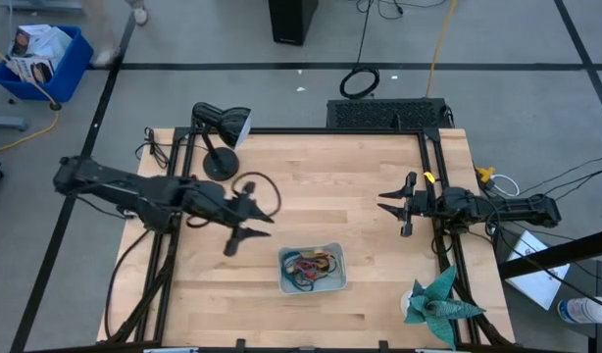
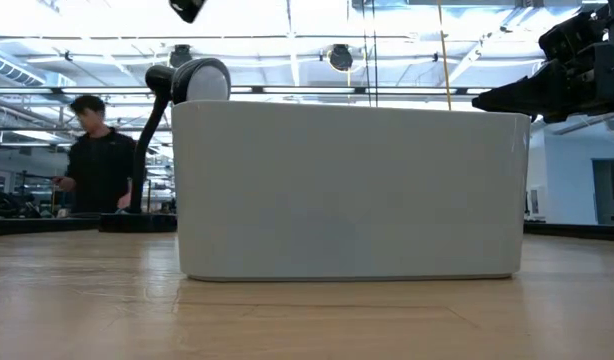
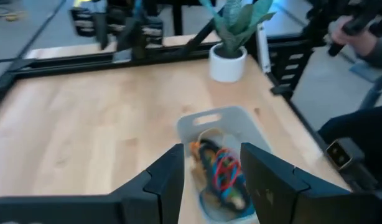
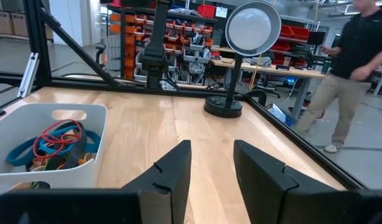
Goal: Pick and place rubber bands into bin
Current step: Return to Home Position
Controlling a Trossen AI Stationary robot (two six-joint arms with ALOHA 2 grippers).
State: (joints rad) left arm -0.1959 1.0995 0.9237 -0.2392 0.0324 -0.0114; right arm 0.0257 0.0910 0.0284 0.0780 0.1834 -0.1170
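Left gripper [image 1: 250,233]: spread, empty; hovers near bin [image 1: 284,282]
Right gripper [image 1: 387,201]: spread, empty; well apart
Rubber bands [image 1: 311,265]: heaped in bin

The high view hangs above and looks straight down on the whole pale wooden table [image 1: 330,186] and the floor around it. The low view sits at table-top height, very near the shallow pale blue-grey plastic bin [image 2: 352,190], whose wall fills most of its frame, and faces level toward the black round-headed desk lamp [image 2: 192,85] and the room. The left wrist view looks forward and slightly down past the spread left gripper [image 3: 213,149] toward the teal-leaved plant in a white pot [image 3: 230,43]. The right wrist view looks almost level past the spread right gripper [image 4: 213,144] toward the lamp. All four views share the bin.
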